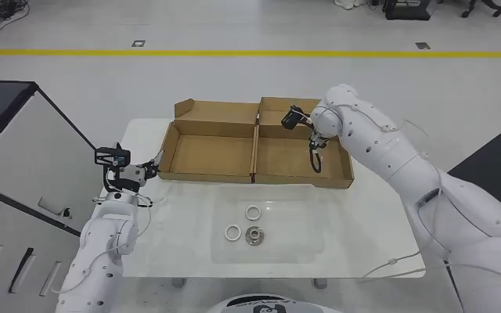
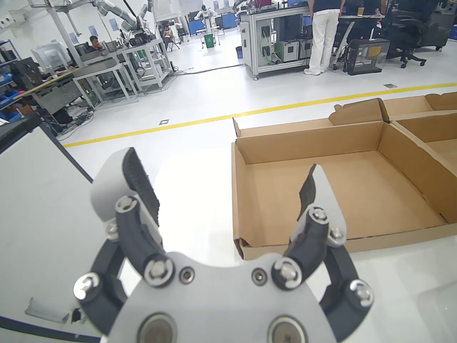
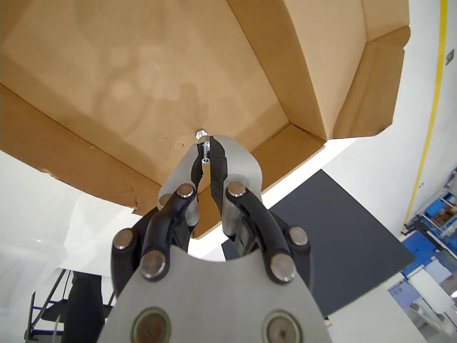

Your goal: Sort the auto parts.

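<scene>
Bolt (image 3: 201, 133), pinched by right gripper (image 3: 207, 155) over right cardboard box (image 1: 282, 160): we'd lower first, then release gently; left gripper (image 2: 221, 165) spread.

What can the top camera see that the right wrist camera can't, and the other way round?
From the top view: a white ring, another white ring and a metal hub lying in the clear plastic bin on the table, plus the left box with the left gripper beside its corner. From the right wrist view: a small bolt pinched between the fingertips, held above the cardboard floor. In both: the right gripper and the right box that it hangs over.
</scene>
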`<action>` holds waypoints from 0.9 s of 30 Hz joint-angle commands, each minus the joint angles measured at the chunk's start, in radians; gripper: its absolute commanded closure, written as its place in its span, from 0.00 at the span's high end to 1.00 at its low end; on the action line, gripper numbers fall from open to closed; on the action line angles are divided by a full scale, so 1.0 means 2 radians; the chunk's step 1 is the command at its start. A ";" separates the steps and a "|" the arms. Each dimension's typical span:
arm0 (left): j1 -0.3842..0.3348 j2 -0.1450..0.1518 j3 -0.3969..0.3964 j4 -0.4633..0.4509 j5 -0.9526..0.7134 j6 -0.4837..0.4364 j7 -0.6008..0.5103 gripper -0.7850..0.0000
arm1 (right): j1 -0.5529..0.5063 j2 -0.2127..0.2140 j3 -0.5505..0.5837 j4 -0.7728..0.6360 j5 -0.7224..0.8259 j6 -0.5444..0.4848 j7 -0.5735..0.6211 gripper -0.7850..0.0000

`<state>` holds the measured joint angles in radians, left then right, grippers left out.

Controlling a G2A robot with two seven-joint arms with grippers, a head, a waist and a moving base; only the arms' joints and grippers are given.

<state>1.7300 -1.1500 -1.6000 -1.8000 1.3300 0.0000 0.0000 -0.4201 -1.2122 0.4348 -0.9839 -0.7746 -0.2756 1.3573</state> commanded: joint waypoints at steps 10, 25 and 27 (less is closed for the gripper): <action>0.000 0.000 0.000 0.000 0.000 0.000 0.000 1.00 | -0.008 -0.025 -0.016 0.045 -0.006 -0.009 -0.034 0.00; 0.000 0.000 0.000 0.000 0.000 0.000 0.000 1.00 | -0.020 -0.052 -0.023 0.084 -0.006 -0.014 -0.058 0.00; 0.000 0.000 0.000 0.000 0.000 0.000 0.000 1.00 | -0.022 -0.054 -0.022 0.087 -0.005 -0.015 -0.061 0.00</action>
<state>1.7300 -1.1500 -1.6000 -1.8000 1.3300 0.0000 0.0000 -0.4623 -1.3178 0.3906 -0.8129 -0.7851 -0.3050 1.2383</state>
